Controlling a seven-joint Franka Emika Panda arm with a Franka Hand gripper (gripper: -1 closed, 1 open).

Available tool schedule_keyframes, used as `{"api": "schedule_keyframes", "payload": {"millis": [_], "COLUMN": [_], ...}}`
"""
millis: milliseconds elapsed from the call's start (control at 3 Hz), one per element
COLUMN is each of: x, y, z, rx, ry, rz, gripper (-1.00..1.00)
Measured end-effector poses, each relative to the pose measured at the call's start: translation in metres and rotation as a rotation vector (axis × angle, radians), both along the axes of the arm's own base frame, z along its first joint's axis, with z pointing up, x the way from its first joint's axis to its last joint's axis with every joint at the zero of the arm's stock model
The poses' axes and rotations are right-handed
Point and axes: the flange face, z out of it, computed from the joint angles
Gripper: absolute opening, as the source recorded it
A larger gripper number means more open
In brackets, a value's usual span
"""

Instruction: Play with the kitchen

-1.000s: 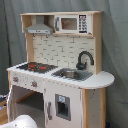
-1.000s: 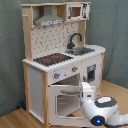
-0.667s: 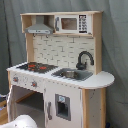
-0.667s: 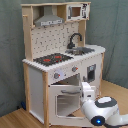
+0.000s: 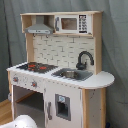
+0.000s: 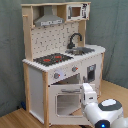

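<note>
Gripper white, low at front of play kitchen; finger state cannot be told, nor whether it holds anything. Oven door with window directly beside gripper, swung partly open. Hob and knobs above gripper. Sink, black faucet, grey hood, microwave higher up.

Backdrop is just a grey-green curtain hanging in soft vertical folds — it fills everything behind the scene in both exterior views, no bare wall or window showing. Floor is light wood, warm tan, visible at the bottom left corner of the second exterior view and as a small strip at the lower left edge of the first exterior view. Lighting is even and flat — no hard shadows on the curtain.
</note>
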Motion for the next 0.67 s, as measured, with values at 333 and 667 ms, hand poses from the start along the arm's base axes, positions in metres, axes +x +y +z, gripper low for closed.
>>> {"api": "schedule_keyframes", "payload": {"millis": [333,667], "x": [-0.022,-0.037], "y": [0.025,0.041], "z": [0.025,0.050], "rx": [-0.025,-0.062], "ry": [0.003,0.008], "rz": [0.035,0.067], "gripper": [1.00,1.00]}}
